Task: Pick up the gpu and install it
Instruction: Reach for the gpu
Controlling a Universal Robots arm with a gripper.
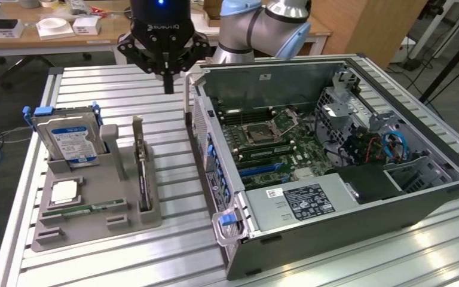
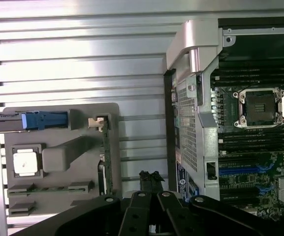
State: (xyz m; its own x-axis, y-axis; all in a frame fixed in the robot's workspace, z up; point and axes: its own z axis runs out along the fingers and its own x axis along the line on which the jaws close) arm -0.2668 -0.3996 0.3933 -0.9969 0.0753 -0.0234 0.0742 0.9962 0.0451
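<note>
Tool (image 1: pixel 168 84) pressed together, empty, high over bench (image 1: pixel 94 84). gpu (image 1: pixel 143 173) well below it, on edge in tray (image 1: pixel 94 230), likely so its top edge can be pinched. Open case (image 1: pixel 333 179) opposite.

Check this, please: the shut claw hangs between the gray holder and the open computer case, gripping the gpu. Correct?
No. The exterior view shows the shut claw empty; the gpu stands on edge in the gray holder. The rest holds.
</note>
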